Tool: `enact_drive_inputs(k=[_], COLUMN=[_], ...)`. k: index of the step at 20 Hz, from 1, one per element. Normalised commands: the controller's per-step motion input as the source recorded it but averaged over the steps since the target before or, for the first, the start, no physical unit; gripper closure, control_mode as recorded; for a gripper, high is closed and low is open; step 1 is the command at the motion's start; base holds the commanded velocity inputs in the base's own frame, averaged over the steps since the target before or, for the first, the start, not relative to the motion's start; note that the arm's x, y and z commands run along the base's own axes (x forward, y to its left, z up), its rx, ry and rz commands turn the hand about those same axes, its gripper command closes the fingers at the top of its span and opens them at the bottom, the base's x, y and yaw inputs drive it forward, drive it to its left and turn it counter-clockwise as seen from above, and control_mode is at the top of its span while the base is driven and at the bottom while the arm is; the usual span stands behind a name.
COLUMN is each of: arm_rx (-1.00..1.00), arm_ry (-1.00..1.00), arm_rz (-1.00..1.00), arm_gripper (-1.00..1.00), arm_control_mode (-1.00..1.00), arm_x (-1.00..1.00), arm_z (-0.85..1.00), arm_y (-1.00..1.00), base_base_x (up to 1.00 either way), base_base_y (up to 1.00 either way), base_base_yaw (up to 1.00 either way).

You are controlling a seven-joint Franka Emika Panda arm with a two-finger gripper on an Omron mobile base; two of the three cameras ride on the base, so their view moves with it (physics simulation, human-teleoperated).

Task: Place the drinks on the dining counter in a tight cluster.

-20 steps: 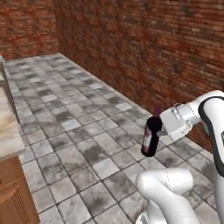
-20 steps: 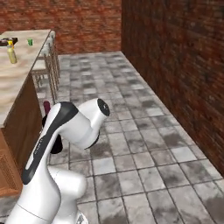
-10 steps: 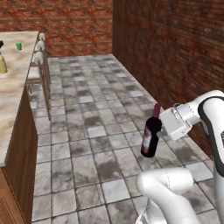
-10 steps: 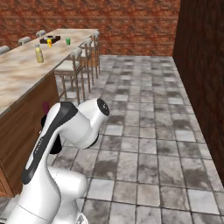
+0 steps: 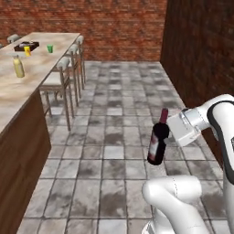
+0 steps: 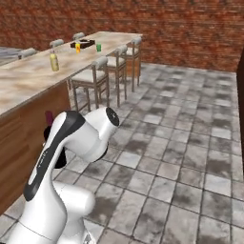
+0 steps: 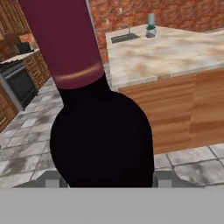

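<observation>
1. We saw the end effector (image 5: 170, 133) pinching the tall dark glass wine bottle with a red neck (image 5: 158, 141) at its shoulder, the bottle nearly upright with its long axis leaning slightly, carried in the air above the grey tiled floor (image 5: 114, 137) and well apart from the surface.
2. The long beige-brown marbled stone surface on a wood base (image 5: 27, 87) lay to the left of the end effector and ahead of it, so we judged the carry had to travel leftward and forward.
3. The stubby yellow juice bottle with a pale cap (image 5: 18, 66) stood on that surface near its far part; we judged the cluster should form beside it.
4. Beyond it, toward the far end, stood a small yellow cup (image 5: 27, 50) and a small green cup (image 5: 50, 48).
5. Round cushioned wooden stools (image 5: 58, 82) lined the surface's near edge, between the bottle and the surface top; we judged them the obstacle to clear.
</observation>
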Motion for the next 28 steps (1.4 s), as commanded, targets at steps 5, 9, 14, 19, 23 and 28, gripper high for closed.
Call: enact_drive_inputs(k=[5,9,14,19,23,28], arm_rx=[0.0,0.0,0.0,0.0,0.0,0.0], arm_ry=[0.0,0.0,0.0,0.0,0.0,0.0], arm_rz=[0.0,0.0,0.0,0.0,0.0,0.0], arm_gripper=[1.0,1.0,1.0,1.0,1.0,1.0], arm_control_mode=[1.0,1.0,1.0,1.0,1.0,1.0], arm_x=[0.0,0.0,0.0,0.0,0.0,0.0], arm_z=[0.0,0.0,0.0,0.0,0.0,0.0], arm_y=[0.0,0.0,0.0,0.0,0.0,0.0], base_base_x=[1.0,1.0,1.0,1.0,1.0,1.0], base_base_y=[-0.68,-0.56,-0.54,-0.6,-0.9,-0.91], base_base_yaw=[0.53,0.55,0.57,0.55,0.39,0.36])
